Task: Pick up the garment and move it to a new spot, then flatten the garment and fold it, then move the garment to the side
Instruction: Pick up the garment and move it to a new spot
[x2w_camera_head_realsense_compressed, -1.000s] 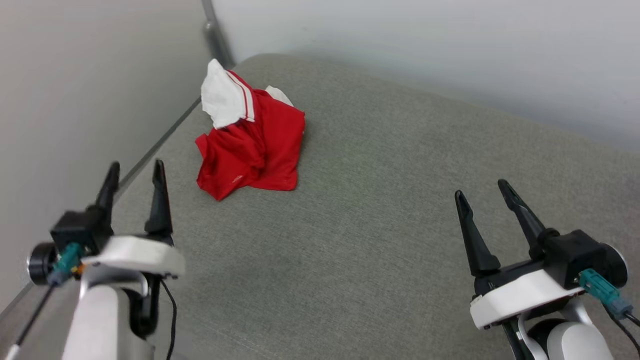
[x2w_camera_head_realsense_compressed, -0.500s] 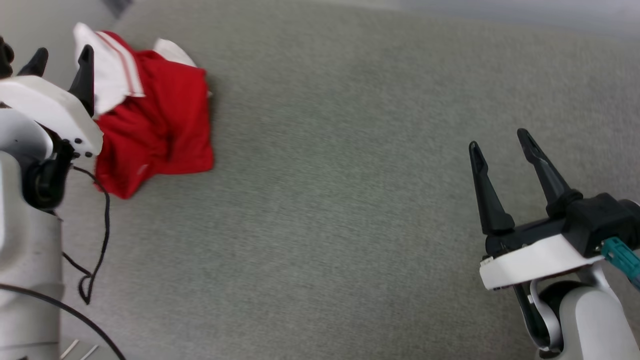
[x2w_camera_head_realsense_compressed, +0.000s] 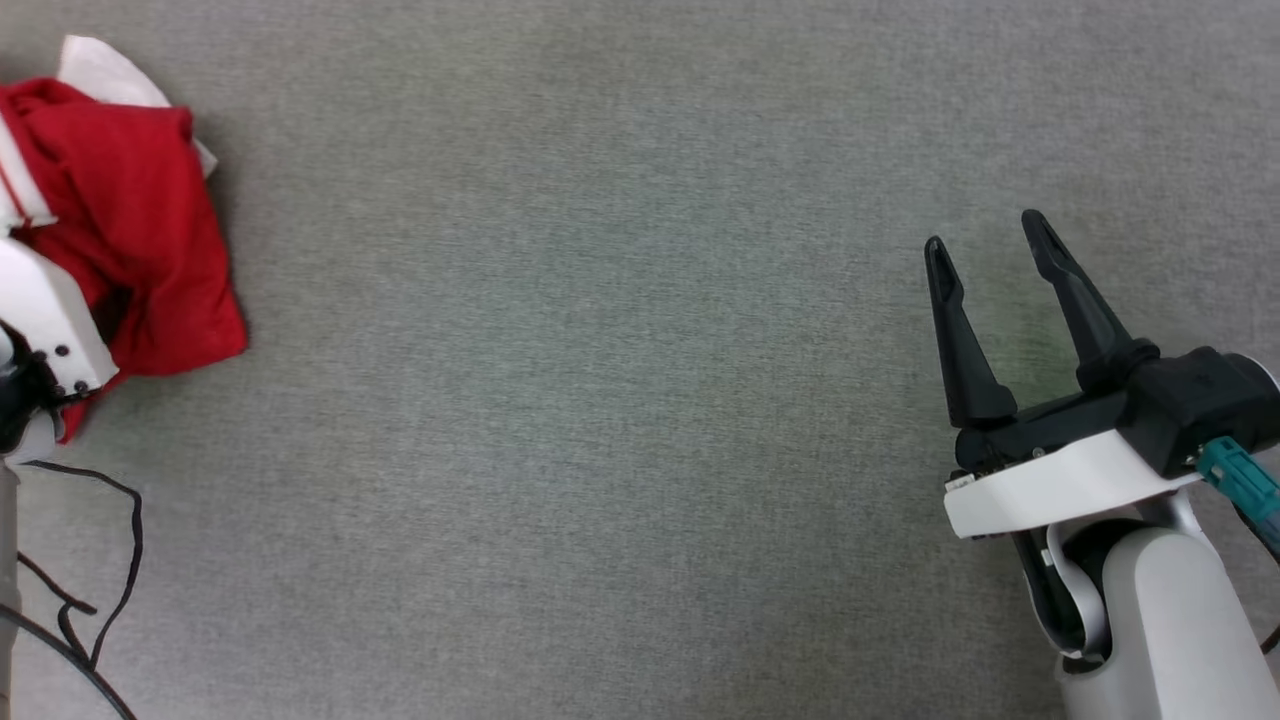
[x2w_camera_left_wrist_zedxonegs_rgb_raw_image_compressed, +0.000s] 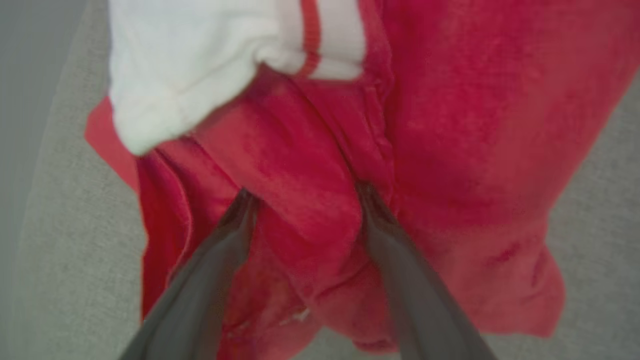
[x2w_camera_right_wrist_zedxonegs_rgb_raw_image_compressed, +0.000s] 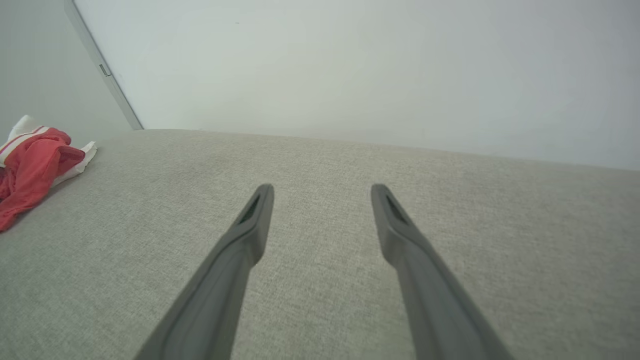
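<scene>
The garment (x2w_camera_head_realsense_compressed: 140, 230), a red jersey with a white, red-striped sleeve, lies crumpled at the far left of the grey upholstered surface (x2w_camera_head_realsense_compressed: 600, 400), near the wall (x2w_camera_right_wrist_zedxonegs_rgb_raw_image_compressed: 350, 65). The left gripper (x2w_camera_left_wrist_zedxonegs_rgb_raw_image_compressed: 306, 195) stands spread wide, its fingertips (x2w_camera_left_wrist_zedxonegs_rgb_raw_image_compressed: 247, 200) pressed into the cloth with a red fold between them, not clamped. The right gripper (x2w_camera_head_realsense_compressed: 984, 232) is spread just as wide with nothing between its fingers, over bare upholstery well apart from the jersey.

I'm looking down on a grey woven fabric surface (x2w_camera_head_realsense_compressed: 620, 400), backed by a pale wall on the far side. At its far left the red garment (x2w_camera_head_realsense_compressed: 130, 250) lies crumpled in a heap, with white sleeve cloth at its far edge.
</scene>
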